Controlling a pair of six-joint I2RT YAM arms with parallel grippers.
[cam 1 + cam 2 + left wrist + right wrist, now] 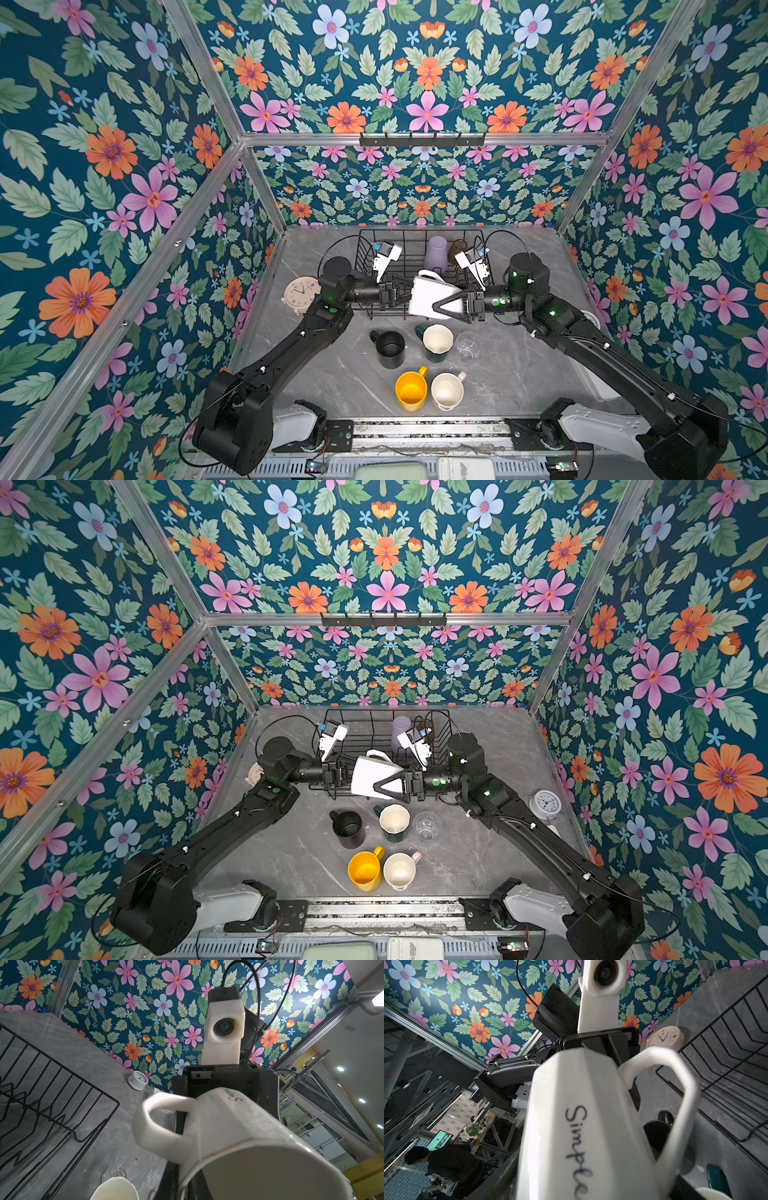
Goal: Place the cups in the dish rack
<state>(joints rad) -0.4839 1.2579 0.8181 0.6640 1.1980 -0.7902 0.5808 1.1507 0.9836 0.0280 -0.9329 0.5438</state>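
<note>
A white mug (428, 291) (591, 1115) hangs on its side over the front edge of the black wire dish rack (365, 249), its mouth toward my left gripper (405, 293). That gripper is shut on the mug's rim (187, 1176). My right gripper (434, 309) straddles the mug's body from the other side; whether its fingers press on it does not show. A lilac tumbler (436, 253) and an olive-brown tumbler (457, 247) stand in the rack. On the table in front stand a black mug (390, 347), a dark-green mug (437, 341), a clear glass (467, 345), a yellow mug (411, 390) and a pale-pink mug (446, 390).
A round pink clock (301, 295) stands left of the rack behind my left arm. In a top view a round white clock (546, 802) sits at the table's right edge. A black hook rail (422, 139) hangs on the back wall, high above the rack.
</note>
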